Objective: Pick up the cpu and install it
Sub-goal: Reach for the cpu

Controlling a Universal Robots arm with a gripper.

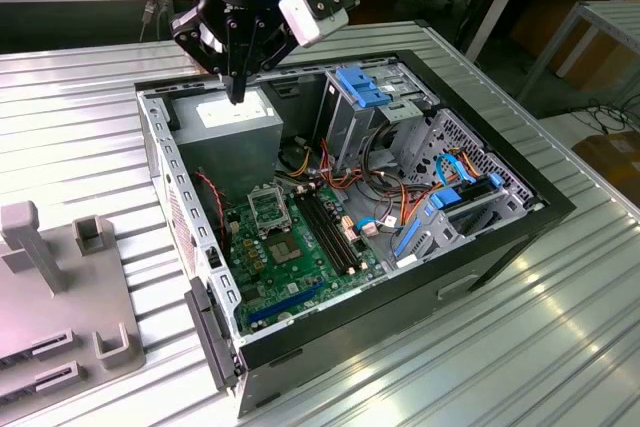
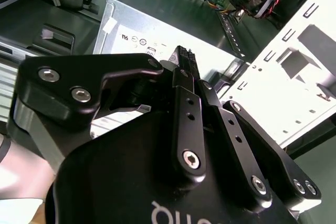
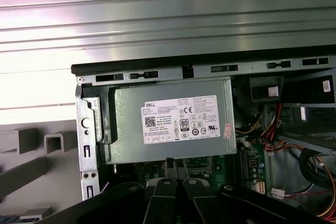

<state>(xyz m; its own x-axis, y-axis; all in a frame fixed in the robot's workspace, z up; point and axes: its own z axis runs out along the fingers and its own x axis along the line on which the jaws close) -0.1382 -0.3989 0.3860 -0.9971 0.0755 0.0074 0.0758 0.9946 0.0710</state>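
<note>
The cpu, a small flat dark-grey square chip (image 1: 287, 248), lies on the green motherboard (image 1: 300, 285), nearer than and below my black gripper (image 1: 237, 92), whose fingers I see pinched together, empty.

Bright light; glare streaks the ribbed table (image 1: 560, 347); case (image 1: 340, 347) interior shadowed.

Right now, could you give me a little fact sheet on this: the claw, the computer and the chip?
gripper: fingers together, nothing seen held, over the grey power supply
computer case: open, lying on the ribbed metal table
cpu: small grey square lying on the green motherboard, near the silver socket frame
progress: cpu not yet picked up
</note>
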